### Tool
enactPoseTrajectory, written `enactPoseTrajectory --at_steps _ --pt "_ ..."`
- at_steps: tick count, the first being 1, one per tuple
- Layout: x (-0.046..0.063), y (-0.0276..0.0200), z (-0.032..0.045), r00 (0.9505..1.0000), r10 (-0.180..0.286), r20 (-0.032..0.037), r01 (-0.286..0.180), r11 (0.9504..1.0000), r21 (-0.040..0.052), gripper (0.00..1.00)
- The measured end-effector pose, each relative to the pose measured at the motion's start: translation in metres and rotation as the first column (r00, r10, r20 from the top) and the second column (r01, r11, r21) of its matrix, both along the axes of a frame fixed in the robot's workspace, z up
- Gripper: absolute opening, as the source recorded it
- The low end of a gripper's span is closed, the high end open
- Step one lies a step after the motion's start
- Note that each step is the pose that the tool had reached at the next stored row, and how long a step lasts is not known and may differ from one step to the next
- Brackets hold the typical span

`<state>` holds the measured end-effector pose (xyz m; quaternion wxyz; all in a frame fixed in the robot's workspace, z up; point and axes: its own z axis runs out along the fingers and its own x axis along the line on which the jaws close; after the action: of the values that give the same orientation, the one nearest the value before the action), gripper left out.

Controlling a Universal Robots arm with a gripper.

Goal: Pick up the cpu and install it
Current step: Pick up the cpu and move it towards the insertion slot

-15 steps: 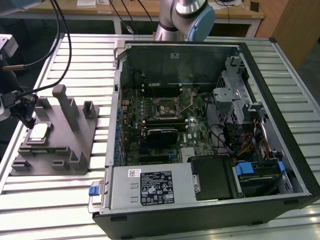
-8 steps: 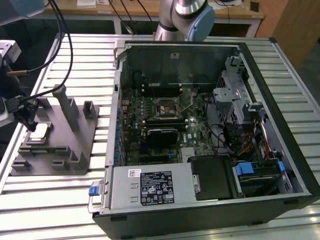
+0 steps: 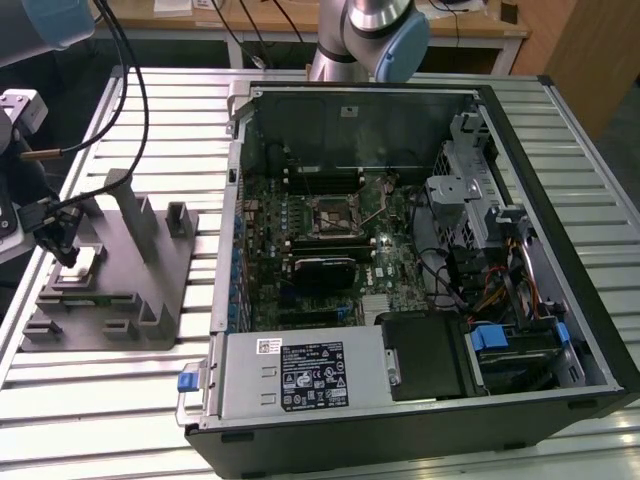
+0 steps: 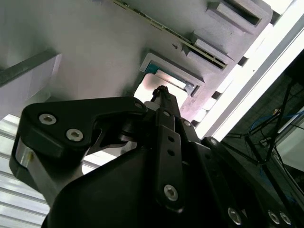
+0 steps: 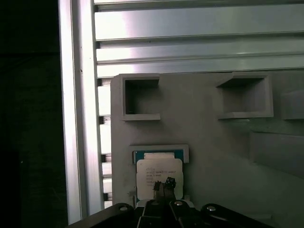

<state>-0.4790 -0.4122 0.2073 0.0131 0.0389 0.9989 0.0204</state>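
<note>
The cpu (image 5: 159, 172) is a small pale square chip lying flat in a shallow framed pocket of the grey fixture (image 5: 209, 137). My gripper (image 5: 164, 185) hangs directly over it, its thin black tip at the chip's top face; contact cannot be judged. In the second wrist view the same tip (image 4: 162, 93) points at the cpu (image 4: 148, 89) in its pocket. At the exterior view's left, the gripper (image 3: 68, 256) stands low over the fixture (image 3: 120, 300), where the cpu (image 3: 86, 262) shows as a light patch. The black square-framed motherboard socket (image 3: 335, 216) lies inside the open computer case (image 3: 560, 200).
Upright grey posts (image 3: 135, 215) and block pockets (image 5: 141, 97) rise from the fixture close to the gripper. The slatted metal table (image 3: 100, 400) carries both fixture and case. Cables (image 3: 125, 70) trail from the wrist. Drive bays and a power supply (image 3: 305, 372) crowd the case interior.
</note>
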Motion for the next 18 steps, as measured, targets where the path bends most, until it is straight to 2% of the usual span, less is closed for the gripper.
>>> enactPoseTrajectory --at_steps 3,6,13,14,15,16,17,18 --pt "0.0 0.0 -0.0006 1.0 0.0 0.0002 0.0 1.0 0.0001 0.11" --pt "0.0 0.0 -0.0052 1.0 0.0 0.0001 0.0 1.0 0.0001 0.11" --pt "0.0 0.0 -0.0055 1.0 0.0 0.0 0.0 1.0 -0.0001 0.11" --pt "0.0 0.0 -0.0055 1.0 0.0 0.0 0.0 1.0 0.0 0.11" --pt "0.0 0.0 -0.0056 1.0 0.0 0.0 0.0 1.0 0.0 0.17" --pt "0.0 0.0 -0.0056 1.0 0.0 0.0001 0.0 1.0 0.0 0.17" --pt "0.0 0.0 -0.0056 1.0 0.0 0.0 0.0 1.0 0.0 0.23" --pt "0.0 0.0 -0.0057 1.0 0.0 0.0 0.0 1.0 0.0 0.23"
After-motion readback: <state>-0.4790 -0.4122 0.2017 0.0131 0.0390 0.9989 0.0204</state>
